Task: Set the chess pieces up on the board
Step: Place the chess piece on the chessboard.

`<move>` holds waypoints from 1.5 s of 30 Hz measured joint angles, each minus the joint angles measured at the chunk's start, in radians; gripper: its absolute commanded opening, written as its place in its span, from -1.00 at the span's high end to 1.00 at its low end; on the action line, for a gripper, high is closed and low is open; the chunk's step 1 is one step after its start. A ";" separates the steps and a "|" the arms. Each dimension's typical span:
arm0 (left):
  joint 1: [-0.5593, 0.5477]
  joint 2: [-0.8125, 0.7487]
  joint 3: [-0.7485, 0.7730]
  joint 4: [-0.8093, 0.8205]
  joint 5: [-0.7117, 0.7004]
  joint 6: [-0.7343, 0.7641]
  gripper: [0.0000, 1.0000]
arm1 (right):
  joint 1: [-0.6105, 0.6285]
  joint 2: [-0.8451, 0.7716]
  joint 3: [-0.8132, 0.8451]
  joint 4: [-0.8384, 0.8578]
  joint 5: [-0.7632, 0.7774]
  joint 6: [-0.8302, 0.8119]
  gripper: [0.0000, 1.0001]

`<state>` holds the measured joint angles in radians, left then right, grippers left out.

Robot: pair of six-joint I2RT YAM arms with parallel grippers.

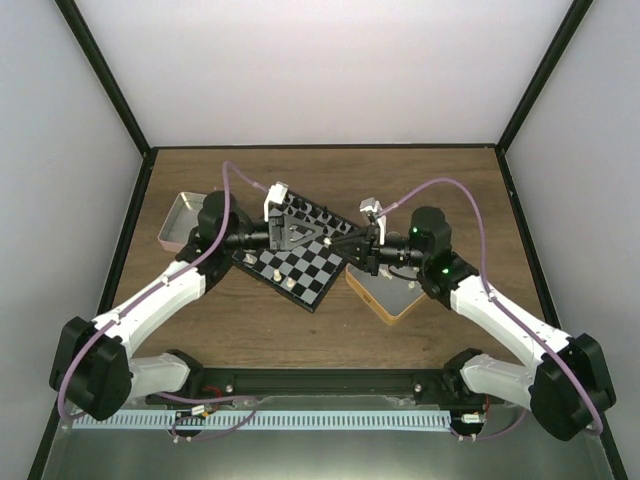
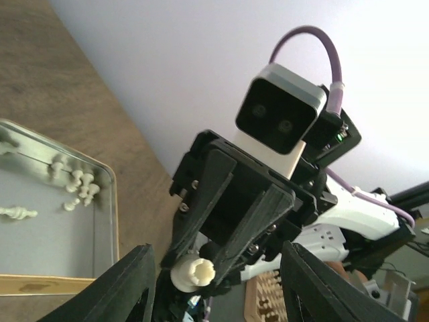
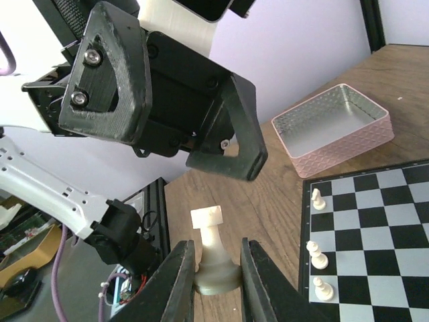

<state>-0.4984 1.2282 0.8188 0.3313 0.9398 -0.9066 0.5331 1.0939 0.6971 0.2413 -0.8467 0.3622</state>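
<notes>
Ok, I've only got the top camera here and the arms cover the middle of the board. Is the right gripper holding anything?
Observer: Yes. The right gripper is shut on a white rook, held sideways by its base.
Operator: And the left gripper?
Observer: The left gripper is open and pointed at the rook, not gripping it.
Operator: Any pieces waiting off the board?
Observer: Several white pieces lie in a tin, shown by the left wrist camera.
</notes>
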 measured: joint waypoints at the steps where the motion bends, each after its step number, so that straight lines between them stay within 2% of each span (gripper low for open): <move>1: -0.006 0.002 0.001 -0.001 0.007 -0.004 -0.04 | 0.001 0.004 0.003 0.000 -0.008 -0.003 0.64; 4: -0.023 0.002 0.012 -0.012 0.021 0.002 -0.03 | 0.002 0.008 0.011 0.001 -0.025 -0.007 0.64; 11: -0.044 0.026 0.024 -0.036 0.041 0.027 0.14 | 0.005 0.009 0.011 0.006 -0.044 -0.007 0.64; 24: -0.065 0.047 0.027 -0.073 0.048 0.068 0.89 | 0.006 0.008 0.011 0.005 -0.049 -0.006 0.64; 25: -0.064 0.047 0.027 -0.074 0.047 0.075 0.92 | 0.006 0.008 0.011 0.003 -0.045 -0.005 0.58; 29: -0.066 0.047 0.027 -0.085 0.040 0.091 0.92 | 0.007 0.009 0.012 -0.005 -0.036 -0.003 0.04; 33: -0.072 0.046 0.044 -0.156 -0.005 0.148 0.92 | 0.007 0.007 0.015 -0.021 -0.003 -0.007 -0.40; 35: -0.072 0.044 0.065 -0.227 -0.066 0.200 0.92 | 0.008 -0.002 0.014 -0.039 0.039 -0.014 -0.51; 39: -0.072 0.015 0.103 -0.398 -0.338 0.300 0.92 | 0.008 -0.037 0.004 -0.078 0.185 -0.011 -0.53; 45: -0.069 -0.076 0.059 -0.560 -0.927 0.343 0.92 | 0.008 -0.069 -0.019 -0.141 0.446 0.002 -0.52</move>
<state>-0.5678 1.1519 0.8776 -0.2287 0.0132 -0.5632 0.5411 1.0252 0.6777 0.1001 -0.4007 0.3645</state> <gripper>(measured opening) 0.106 0.762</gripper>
